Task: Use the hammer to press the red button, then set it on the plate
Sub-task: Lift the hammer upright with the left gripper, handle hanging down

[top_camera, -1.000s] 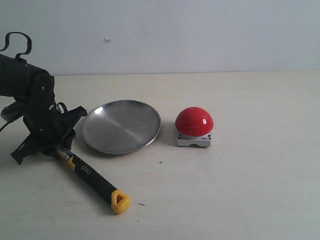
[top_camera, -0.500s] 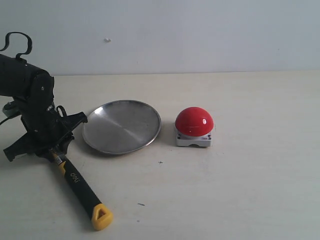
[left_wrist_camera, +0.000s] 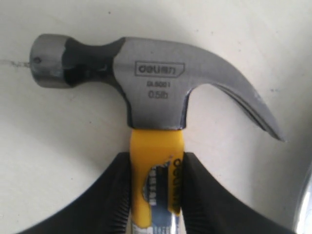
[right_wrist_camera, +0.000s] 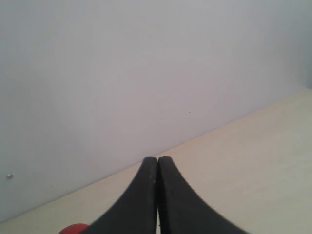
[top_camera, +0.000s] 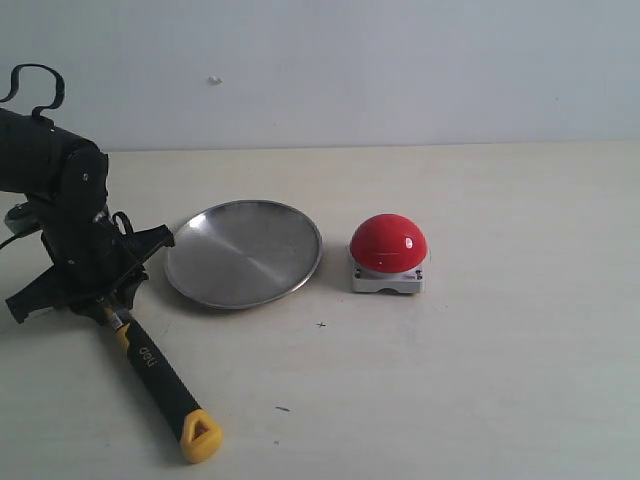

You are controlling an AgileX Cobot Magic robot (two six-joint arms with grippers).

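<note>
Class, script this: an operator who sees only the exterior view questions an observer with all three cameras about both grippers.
Operator: Does the left gripper actually hold the hammer?
Observer: Yes. Its fingers clamp the yellow neck just below the steel head.
Operator: I cannot see the right gripper at all.
Observer: It is shut with nothing between its jaws, facing the wall.
</note>
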